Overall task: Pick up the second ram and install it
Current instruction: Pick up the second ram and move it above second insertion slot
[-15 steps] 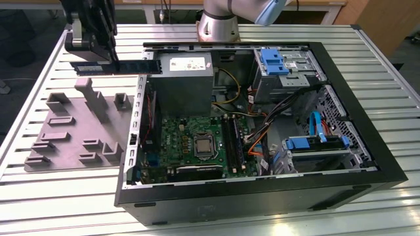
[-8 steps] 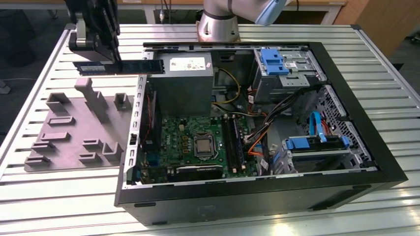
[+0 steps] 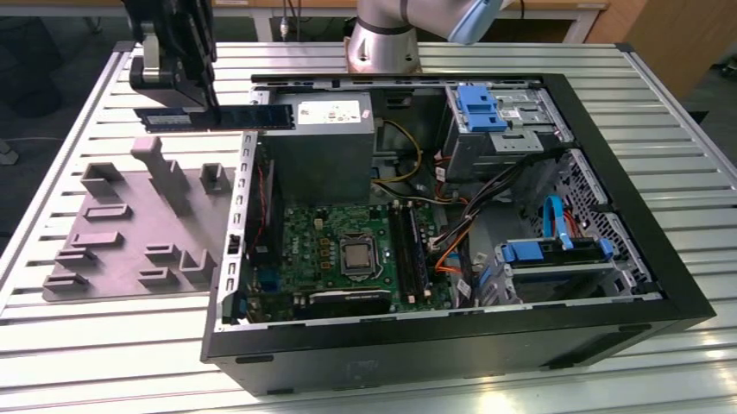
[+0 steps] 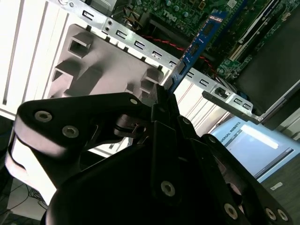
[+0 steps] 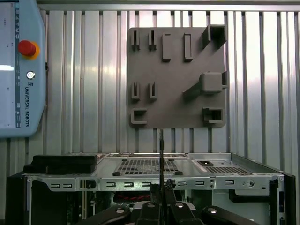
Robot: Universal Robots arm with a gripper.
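Exterior view: gripper (image 3: 190, 103) clamps the second ram (image 3: 230, 118) level above the open computer case's (image 3: 461, 349) wall, near the counter's (image 3: 103, 345) far edge.

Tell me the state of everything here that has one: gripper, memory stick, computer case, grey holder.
gripper: shut on the second ram.
second ram: held in the air, not in a slot.
computer case: lying on its side, open.
grey holder: flat on the table, pockets look empty.

Silver-grey cylindrical arm base (image 3: 381, 39); pale blue joint cap (image 3: 475, 19). Matte black gripper (image 4: 162, 96): angular linkage plates (image 4: 84, 112) with rounded ends, recessed silver pivot screws (image 4: 168, 188). Jaws narrow, black, tapering.
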